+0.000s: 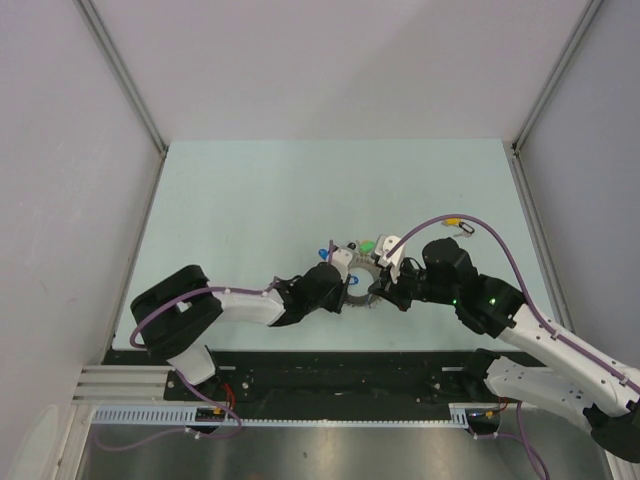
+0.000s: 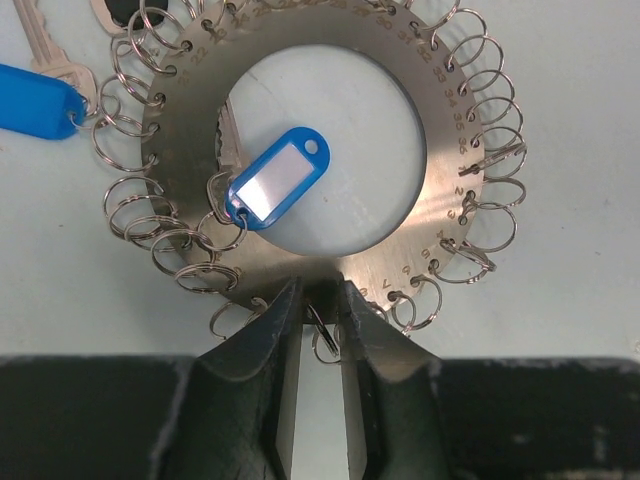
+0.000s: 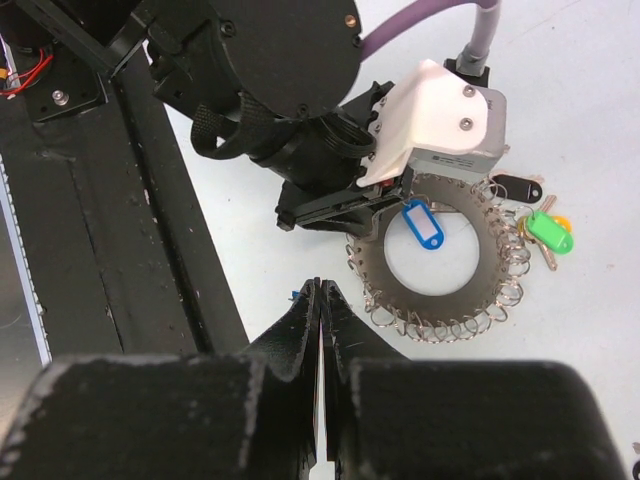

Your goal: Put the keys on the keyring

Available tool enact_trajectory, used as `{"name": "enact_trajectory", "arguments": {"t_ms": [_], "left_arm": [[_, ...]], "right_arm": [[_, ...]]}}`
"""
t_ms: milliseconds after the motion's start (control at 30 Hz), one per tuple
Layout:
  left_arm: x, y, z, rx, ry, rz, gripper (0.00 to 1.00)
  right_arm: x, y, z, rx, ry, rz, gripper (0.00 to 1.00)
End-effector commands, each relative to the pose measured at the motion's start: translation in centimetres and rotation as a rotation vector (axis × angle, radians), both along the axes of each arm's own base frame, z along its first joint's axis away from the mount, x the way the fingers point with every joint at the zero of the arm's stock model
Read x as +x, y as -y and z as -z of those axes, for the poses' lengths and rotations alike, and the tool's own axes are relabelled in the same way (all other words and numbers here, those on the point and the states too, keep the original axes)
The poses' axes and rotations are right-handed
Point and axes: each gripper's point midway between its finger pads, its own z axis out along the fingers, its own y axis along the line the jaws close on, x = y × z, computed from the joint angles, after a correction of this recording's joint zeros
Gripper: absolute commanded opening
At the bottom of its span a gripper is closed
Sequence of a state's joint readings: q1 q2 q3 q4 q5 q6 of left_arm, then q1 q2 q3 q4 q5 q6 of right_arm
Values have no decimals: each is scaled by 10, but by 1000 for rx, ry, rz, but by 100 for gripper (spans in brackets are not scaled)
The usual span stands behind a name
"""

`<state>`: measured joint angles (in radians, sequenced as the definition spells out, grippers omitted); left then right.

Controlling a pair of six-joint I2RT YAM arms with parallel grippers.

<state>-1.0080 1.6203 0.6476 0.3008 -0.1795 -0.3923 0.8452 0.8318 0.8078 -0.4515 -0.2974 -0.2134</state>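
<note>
Fingers [image 2: 265, 340] of the left gripper [image 2: 320, 300], seen from its wrist, are slightly parted and straddle a small wire loop [image 2: 322, 338] on the near rim of the keyring [image 2: 440, 200], probably to steady it. A blue-tagged key [image 2: 275, 185] hangs inside the keyring.

From the right wrist, the right gripper [image 3: 320, 295] has its fingers pressed together short of the keyring, with loose keys [image 3: 545, 232] beyond it.

Overhead, the left gripper meets the keyring while the right one hovers well above it.
</note>
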Motion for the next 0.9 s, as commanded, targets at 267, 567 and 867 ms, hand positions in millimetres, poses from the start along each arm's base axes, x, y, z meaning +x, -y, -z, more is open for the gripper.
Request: {"name": "enact_trajectory", "arguments": {"t_ms": [267,567,867], "left_arm": [[-8,-7,-11,75,-99,-47,29],[-9,-15,-16,108,-114,-80,35],[-10,-20,-17,125,-124,-95,32]], "right_arm": [[-4,-3,-12,38,24,-22,0],[-5,-3,-12,39,28,-24,0],[-5,-3,-13,41,28,-27,0]]}}
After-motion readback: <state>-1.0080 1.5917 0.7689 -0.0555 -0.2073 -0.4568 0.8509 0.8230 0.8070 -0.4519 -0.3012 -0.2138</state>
